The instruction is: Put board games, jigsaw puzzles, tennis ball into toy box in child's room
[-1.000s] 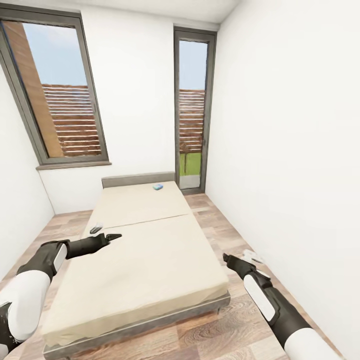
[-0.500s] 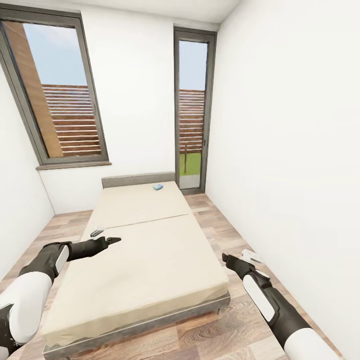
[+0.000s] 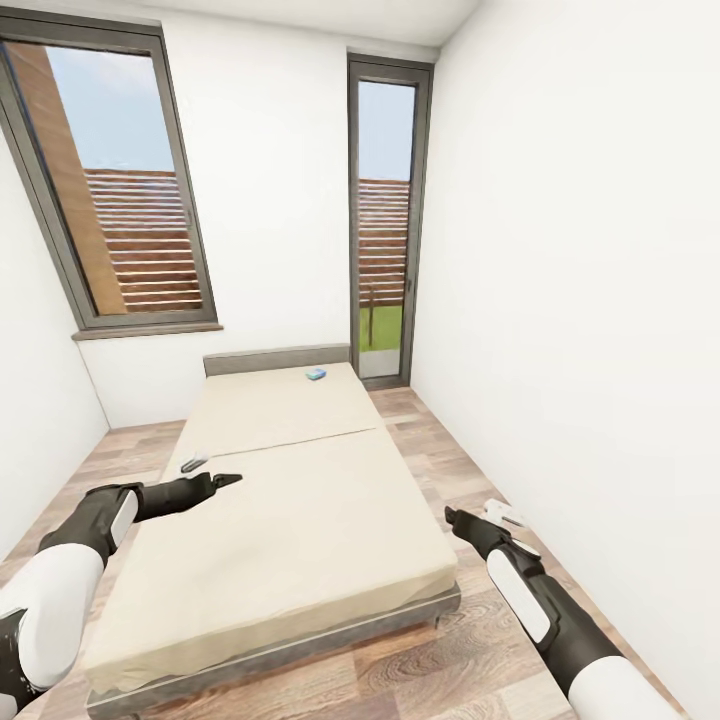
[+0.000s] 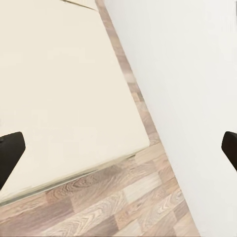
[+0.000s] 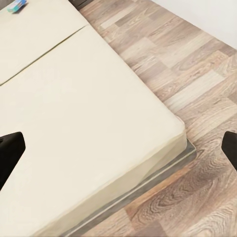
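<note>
Under the two tall windows [image 3: 120,190], at twelve o'clock from the robot, the bed [image 3: 270,520] takes most of the wood floor [image 3: 440,640], with its plain beige mattress and the low grey headboard [image 3: 277,358] at the far end. On the mattress, near the headboard at about twelve o'clock, lies one board game [image 3: 316,374], a small blue flat box. A grey and white thing shows at the mattress edge at about eleven o'clock, just beside the left gripper; it is part of the gripper itself, not the other game. The left gripper [image 3: 228,480] hangs over the mattress at ten o'clock, and in its wrist view the two fingertips [image 4: 10,148] stand far apart, so it is spread wide and holds nothing. The right gripper [image 3: 452,517] is above the floor at two o'clock beside the bed, also spread wide and free. I judge that such a box is light and stiff, thin, with a rather smooth cover, and it lies flat on a soft surface. It would be best to take it across a short edge or at a corner that reaches over the mattress side.
</note>
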Available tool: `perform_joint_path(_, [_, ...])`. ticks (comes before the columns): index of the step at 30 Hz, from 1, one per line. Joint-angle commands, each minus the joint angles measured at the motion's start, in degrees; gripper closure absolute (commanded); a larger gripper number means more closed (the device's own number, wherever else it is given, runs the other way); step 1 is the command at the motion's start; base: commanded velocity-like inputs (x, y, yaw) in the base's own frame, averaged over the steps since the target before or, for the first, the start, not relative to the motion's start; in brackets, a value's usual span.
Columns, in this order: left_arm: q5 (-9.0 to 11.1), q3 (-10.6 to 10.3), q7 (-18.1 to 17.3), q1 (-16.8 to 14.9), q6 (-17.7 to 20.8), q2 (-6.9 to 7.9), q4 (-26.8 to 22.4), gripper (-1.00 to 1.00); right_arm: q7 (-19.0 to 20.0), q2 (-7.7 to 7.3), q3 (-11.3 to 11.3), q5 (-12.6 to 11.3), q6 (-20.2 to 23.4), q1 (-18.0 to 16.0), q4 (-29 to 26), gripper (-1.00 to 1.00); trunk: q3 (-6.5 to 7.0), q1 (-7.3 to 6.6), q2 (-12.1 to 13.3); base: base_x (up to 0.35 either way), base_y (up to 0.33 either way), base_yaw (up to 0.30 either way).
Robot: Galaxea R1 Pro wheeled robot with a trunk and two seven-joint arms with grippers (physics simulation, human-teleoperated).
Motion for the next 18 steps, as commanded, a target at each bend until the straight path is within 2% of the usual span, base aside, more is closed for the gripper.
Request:
perform_joint_path(1, [-0.6,0.5,-0.4,-0.1,0.0,-0.05,0.0,-1.00,-0.5,-0.06,0.3,-0.4,0.1,0.0,-0.1,-1.00,-0.07,0.03,-0.1,0.000,0.000,0.000])
perform_joint_path(5, [-0.6,0.5,-0.5,-0.1,-1.1,-0.04,0.0,-1.00,-0.5,-0.02,0.4,-0.4,0.1,0.0,-0.1,-1.00,-0.07,0.03,-0.1,0.000,-0.021,0.000])
perform_joint_path(9, [-0.6,0.5,-0.1,-0.1,-1.3,-0.10,0.1,-1.00,-0.5,-0.01,0.5,-0.4,0.2,0.0,-0.2,-1.00,-0.07,0.03,-0.1,0.000,-0.161,0.035])
perform_joint_path(18, [-0.6,0.5,0.1,0.0,-1.4,-0.12,0.1,-1.00,-0.6,-0.01,0.5,-0.4,0.2,0.0,-0.1,-1.00,-0.07,0.03,-0.1,0.000,-0.282,0.244])
